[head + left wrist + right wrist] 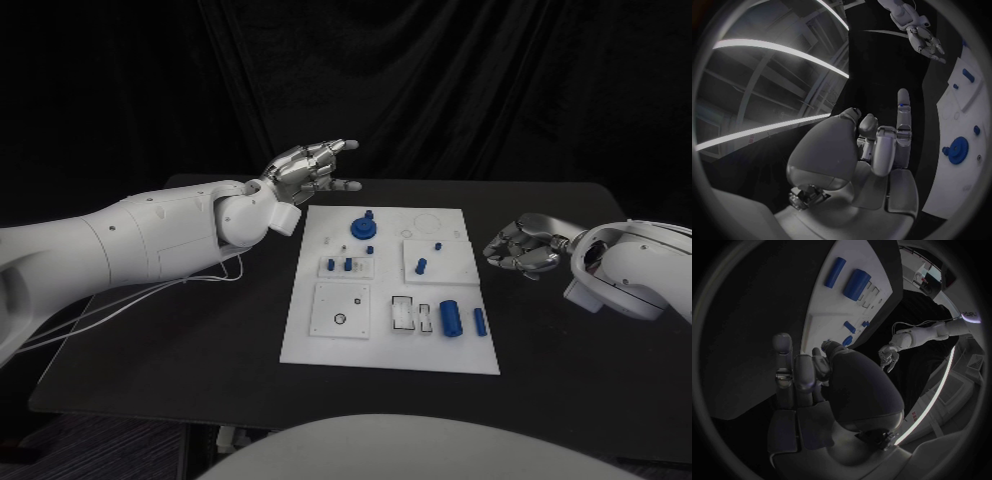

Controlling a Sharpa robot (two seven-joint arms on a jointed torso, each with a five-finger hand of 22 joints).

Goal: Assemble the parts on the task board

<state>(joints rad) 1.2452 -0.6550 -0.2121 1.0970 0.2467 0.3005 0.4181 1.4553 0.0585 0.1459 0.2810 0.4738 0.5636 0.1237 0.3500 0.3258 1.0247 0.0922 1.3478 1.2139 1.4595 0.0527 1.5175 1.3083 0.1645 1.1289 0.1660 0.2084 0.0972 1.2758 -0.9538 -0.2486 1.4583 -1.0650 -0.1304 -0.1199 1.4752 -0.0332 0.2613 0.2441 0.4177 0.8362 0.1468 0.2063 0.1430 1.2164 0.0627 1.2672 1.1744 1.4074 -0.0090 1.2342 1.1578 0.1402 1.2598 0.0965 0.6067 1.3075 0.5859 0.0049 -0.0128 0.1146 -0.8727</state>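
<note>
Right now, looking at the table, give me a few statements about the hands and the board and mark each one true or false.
1. The left hand is raised beyond the far left corner of the task board, holding nothing. True.
2. The right hand is pressing on the blue gear. False: it sits off the board's right edge with its fingers curled in, and the blue gear lies untouched near the board's far end.
3. Two blue cylinders lie side by side near the board's near right corner. True.
4. All the blue parts are stacked in one pile off the board. False: they are spread across the board.
</note>
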